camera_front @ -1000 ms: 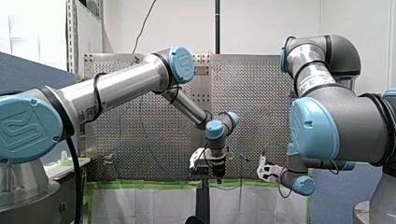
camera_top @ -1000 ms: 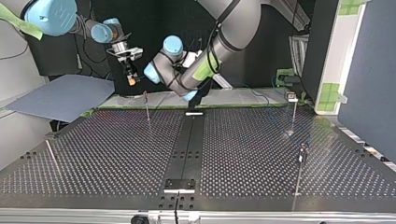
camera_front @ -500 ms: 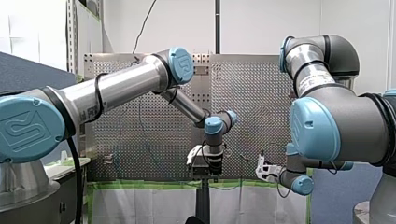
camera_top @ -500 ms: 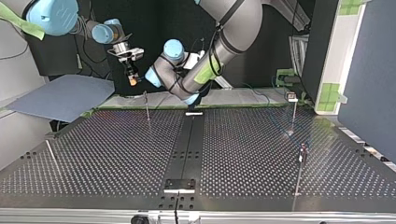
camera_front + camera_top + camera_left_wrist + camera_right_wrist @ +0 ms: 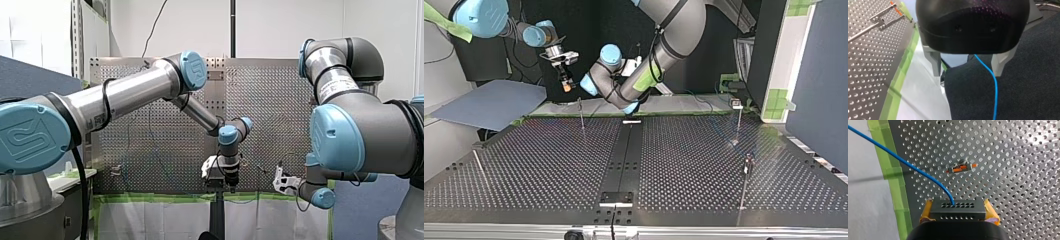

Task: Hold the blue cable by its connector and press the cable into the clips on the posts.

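**Beyond the table's taped edge: connector pinched, cable loose between spread fingers**

Off the far edge of the perforated table (image 5: 684,165), as the top view showed it, both grippers hung clear of the posts. My right gripper (image 5: 958,211) had its yellow pads pressed onto the dark perforated connector (image 5: 958,205). The blue cable (image 5: 908,162) left the connector's face and ran off sideways over the green tape (image 5: 895,177). That led it away from the orange-levered clip (image 5: 961,168), which lay straight ahead of that gripper.

My left gripper (image 5: 967,72) was spread wide and gripped nothing. The cable passed between its fingers (image 5: 934,62), closer to one than the other and touching neither. Its long axis ran along the fingers rather than across them, then on over a dark fabric surface (image 5: 1023,87).

In the top view my right gripper hung above and just beside the post (image 5: 581,112) at the view's left, so that arm looked the nearer to a clip. The coming move probably turned on this: the cable led away from the clip, not over it, so the slack length would have to be swung across the clip's mouth. My left gripper would likely need to pinch the cable first.
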Controlling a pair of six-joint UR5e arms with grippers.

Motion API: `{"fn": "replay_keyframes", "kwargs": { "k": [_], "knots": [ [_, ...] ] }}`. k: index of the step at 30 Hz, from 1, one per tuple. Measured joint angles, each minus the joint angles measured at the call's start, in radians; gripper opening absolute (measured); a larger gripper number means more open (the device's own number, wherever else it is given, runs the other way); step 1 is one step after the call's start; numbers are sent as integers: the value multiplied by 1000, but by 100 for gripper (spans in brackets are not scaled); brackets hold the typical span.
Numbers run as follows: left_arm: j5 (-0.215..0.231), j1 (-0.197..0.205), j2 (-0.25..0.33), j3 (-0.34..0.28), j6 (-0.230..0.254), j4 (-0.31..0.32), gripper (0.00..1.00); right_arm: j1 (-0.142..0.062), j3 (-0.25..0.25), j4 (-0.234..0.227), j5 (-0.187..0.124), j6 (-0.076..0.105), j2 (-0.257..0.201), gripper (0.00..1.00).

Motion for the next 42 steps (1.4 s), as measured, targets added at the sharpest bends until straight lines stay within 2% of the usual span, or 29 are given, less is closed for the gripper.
{"fn": "replay_keyframes", "kwargs": {
  "k": [9,15,28,40,41,42],
  "knots": [
    [11,-23,-56,45,20,-15,99,3,0,0,0,0,-1,0],
    [26,-33,-104,79,6,19,99,4,0,0,0,0,-1,0],
    [9,-4,-211,22,-25,131,99,14,0,0,0,0,-1,0],
    [9,-2,-220,18,-19,217,99,14,0,0,0,3,-1,0],
    [9,-2,-220,18,-16,220,89,14,0,0,0,3,-1,0],
    [11,-3,-220,18,-12,224,89,14,0,0,0,3,-1,0]
  ]
}}
